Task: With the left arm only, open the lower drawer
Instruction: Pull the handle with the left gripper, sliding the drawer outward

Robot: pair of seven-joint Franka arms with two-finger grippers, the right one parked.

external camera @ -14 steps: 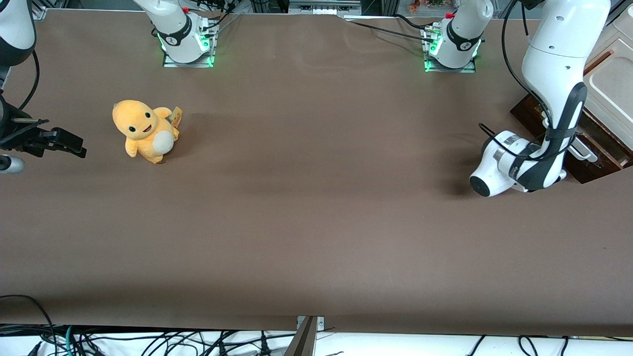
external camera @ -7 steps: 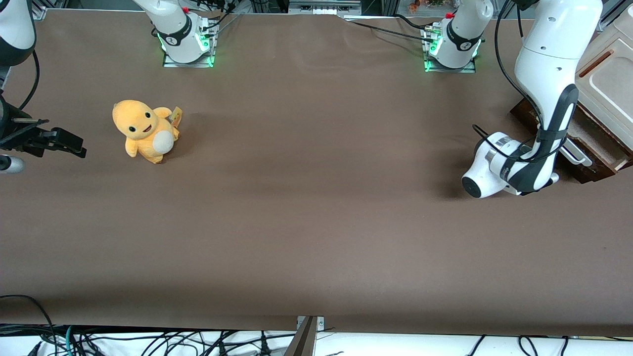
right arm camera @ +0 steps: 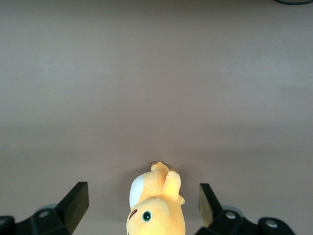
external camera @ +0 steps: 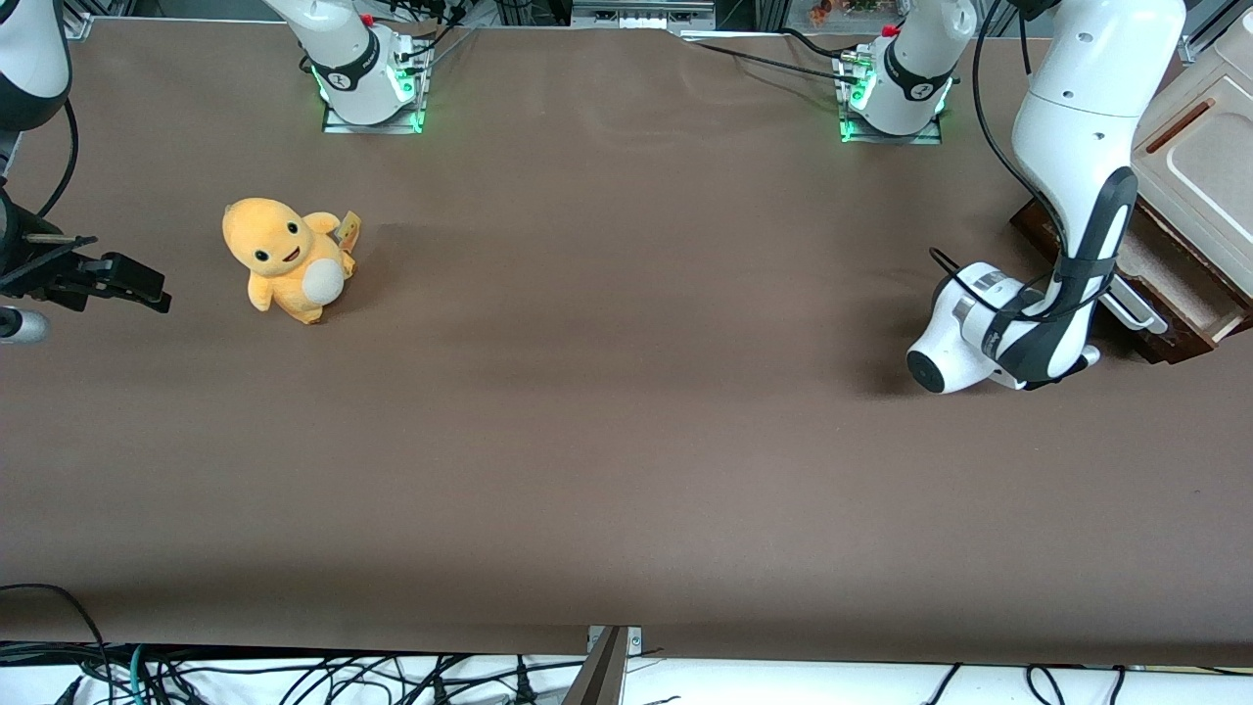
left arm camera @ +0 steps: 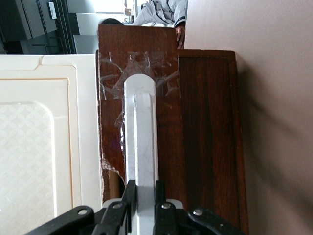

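Brown matting covers the whole table (external camera: 607, 441), with two green-lit arm bases along the upper edge of the front frame and a tangle of cables below the table's near edge.

At the right edge of the front frame stands a cream-white cabinet (external camera: 1199, 162). The lower drawer (external camera: 1165, 269) juts out from under it toward the table's middle, part open, so that a strip of its pale tan inside shows between the dark brown front and the cabinet. Its white handle (external camera: 1136, 311) runs along the dark front.

The left arm (external camera: 1072, 147) comes down from the upper right corner of the front frame and bends at its wrist, right in front of the drawer. From that camera the wrist body hides the fingers. The wrist view shows the gripper (left arm camera: 145, 196) with its two black fingers (left arm camera: 129, 196) pressed against either side of the handle (left arm camera: 141, 132), clamped onto the bar. In that view strips of clear tape lie around the handle's rounded end on the drawer (left arm camera: 205, 122) front, and the cabinet (left arm camera: 44, 132) panel lies next to it.

A yellow plush toy (external camera: 286, 258) sits well apart, toward the parked arm's end of the table, upright and facing the front camera.
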